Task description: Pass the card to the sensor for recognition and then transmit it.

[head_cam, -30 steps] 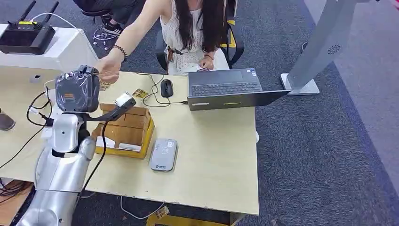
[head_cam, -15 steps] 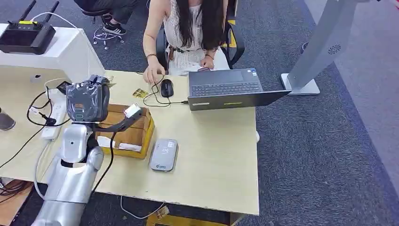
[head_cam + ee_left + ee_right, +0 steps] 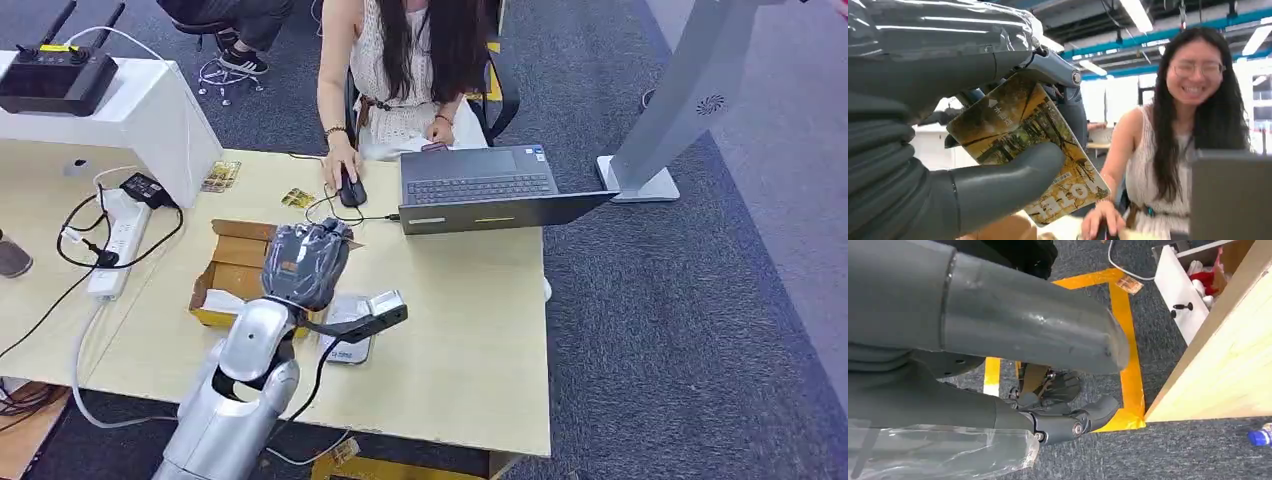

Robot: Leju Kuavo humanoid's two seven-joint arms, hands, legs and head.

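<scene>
A person (image 3: 405, 70) sits at the top centre with one hand on a black mouse (image 3: 346, 187), beside an open laptop (image 3: 480, 190). An open cardboard box (image 3: 232, 275) sits left of centre, a white power strip (image 3: 117, 243) at the left, and a black router (image 3: 55, 80) in the upper left corner.

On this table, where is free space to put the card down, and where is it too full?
Free: the bare table between the card reader, the laptop and the right edge. Crowded: the strip with the cardboard box, the power strip, its cables and the mouse. The left hand holds the card.
</scene>
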